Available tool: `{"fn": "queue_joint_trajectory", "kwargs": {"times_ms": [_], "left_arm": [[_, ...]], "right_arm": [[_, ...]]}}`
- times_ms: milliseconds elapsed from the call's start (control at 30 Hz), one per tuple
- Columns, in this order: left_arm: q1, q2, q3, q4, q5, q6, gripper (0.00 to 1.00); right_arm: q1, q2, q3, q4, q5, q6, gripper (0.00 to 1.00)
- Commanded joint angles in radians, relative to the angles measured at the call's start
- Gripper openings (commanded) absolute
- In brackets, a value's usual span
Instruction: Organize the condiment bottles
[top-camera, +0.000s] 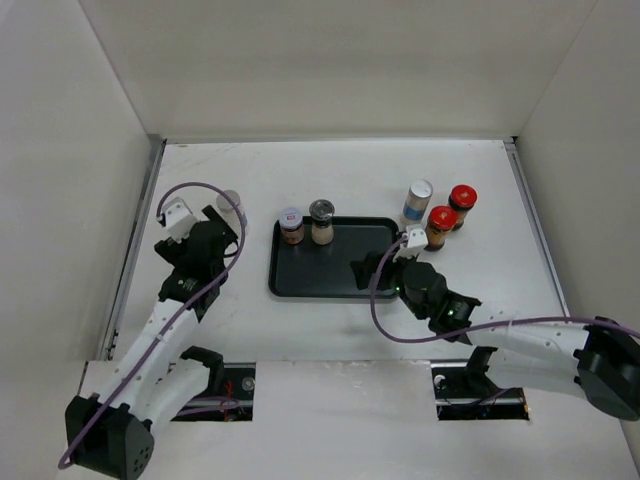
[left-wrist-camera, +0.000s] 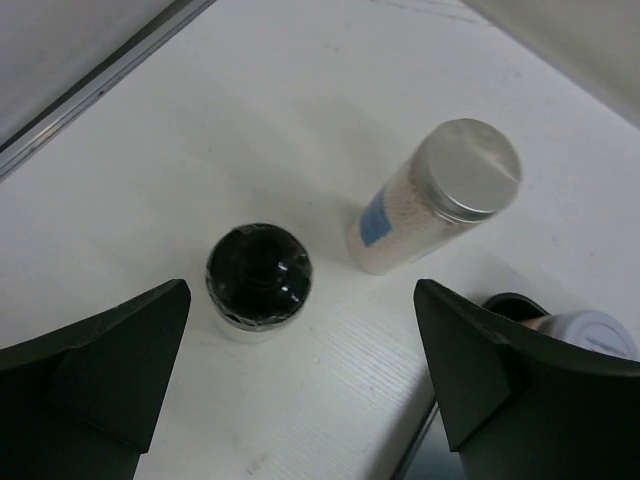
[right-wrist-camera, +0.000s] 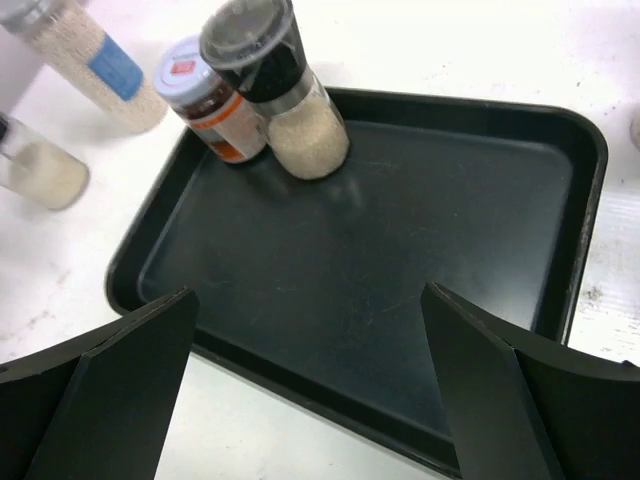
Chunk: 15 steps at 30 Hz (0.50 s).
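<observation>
The white table (top-camera: 330, 170) carries a black tray (top-camera: 320, 272) at its middle. Only two bottles stand in it, both at the far left corner: a grey-lidded shaker (top-camera: 321, 222) and a pale-capped jar (top-camera: 291, 226). The rest wait outside. A silver-topped cylinder (top-camera: 418, 200), a near red-capped bottle (top-camera: 441, 226) and a far red-capped bottle (top-camera: 462, 205) cluster off the far right corner, and two more stand to the tray's left.

The right gripper (right-wrist-camera: 307, 300) hangs over the tray's bare floor, fingers wide apart, nothing between them. The left gripper (left-wrist-camera: 300, 300) is spread and empty too. Just ahead of it, a little toward its left finger, stands the black-capped bottle (left-wrist-camera: 258, 277), upright, its long axis vertical. A second silver-topped cylinder (left-wrist-camera: 440, 200) stands just beyond to the right.

The left arm is plainly the nearer one — I'd say a straight reach forward brackets that cap.
</observation>
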Motion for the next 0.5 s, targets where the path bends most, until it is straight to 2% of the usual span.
{"fn": "queue_joint_trajectory", "kwargs": {"times_ms": [0,67,333,467], "left_arm": [[0.096,0.058,0.038,-0.02,0.146,-0.034,0.93],[0.125,0.098,0.036,0.016,0.188,-0.028,0.88],[0.164,0.232,0.039,0.077,0.156,-0.026,0.82],[0.17,0.273,0.04,0.102,0.154,-0.023,0.67]], "right_arm": [[0.0,-0.055,-0.019,0.111,-0.032,0.024,1.0],[0.003,-0.064,-0.026,0.121,-0.036,0.027,1.0],[0.006,-0.081,-0.032,0.123,-0.043,0.027,1.0],[0.006,-0.082,-0.032,0.12,-0.043,0.027,1.0]]}}
